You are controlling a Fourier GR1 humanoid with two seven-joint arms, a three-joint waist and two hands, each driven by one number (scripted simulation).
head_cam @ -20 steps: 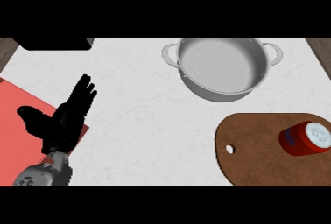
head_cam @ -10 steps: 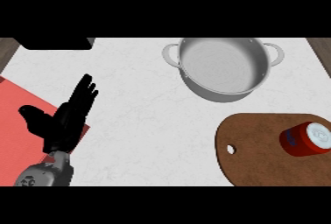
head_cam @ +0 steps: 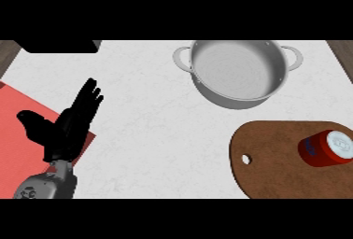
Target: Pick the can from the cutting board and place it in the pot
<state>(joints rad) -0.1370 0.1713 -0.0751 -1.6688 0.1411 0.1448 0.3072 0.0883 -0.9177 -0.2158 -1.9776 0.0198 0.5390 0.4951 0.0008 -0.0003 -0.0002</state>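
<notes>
One hand is showing: the black left hand (head_cam: 66, 128) is resting at nine o'clock over a red mat (head_cam: 14, 151), fingers straight and apart, holding nothing. The red cylindrical can (head_cam: 329, 148), probably upright, is sitting untouched at four o'clock on the brown wooden cutting board (head_cam: 276, 163). Grasping is coming next, then carrying to the grey metal pot (head_cam: 234, 100) at one o'clock; nothing is blocking that path.

It's a kitchen: a white counter (head_cam: 151, 121) holds a metal pot (head_cam: 238, 70) at 1 o'clock and a wooden cutting board (head_cam: 276, 163) at 4 o'clock.
</notes>
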